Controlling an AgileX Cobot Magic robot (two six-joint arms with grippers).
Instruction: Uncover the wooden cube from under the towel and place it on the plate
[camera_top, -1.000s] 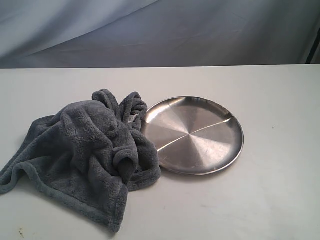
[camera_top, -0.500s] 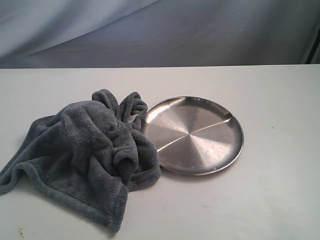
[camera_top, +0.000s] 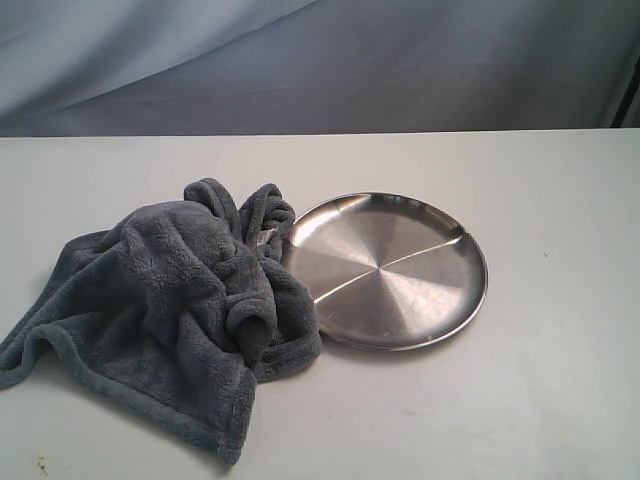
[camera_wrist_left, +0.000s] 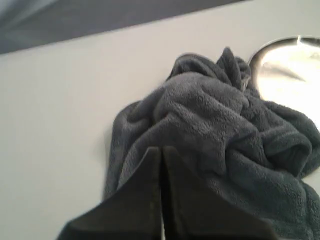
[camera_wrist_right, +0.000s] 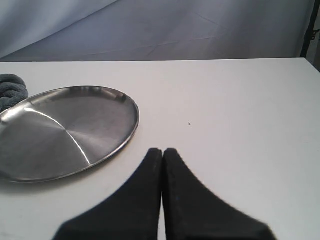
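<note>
My left fingers (camera_wrist_left: 147, 175) pressed together, empty, near towel (camera_top: 160, 300); right fingers (camera_wrist_right: 150, 172) likewise, beside plate (camera_top: 385, 268); wooden cube hidden; risk: blind tug flings cube or drags towel across plate

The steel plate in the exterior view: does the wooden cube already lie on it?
No, the steel plate shows only bare brushed metal, and the grey towel lies bunched up at its side.

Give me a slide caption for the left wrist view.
Shut left tool aimed at the bunched grey towel, steel plate touching its edge, cube not visible.
</note>
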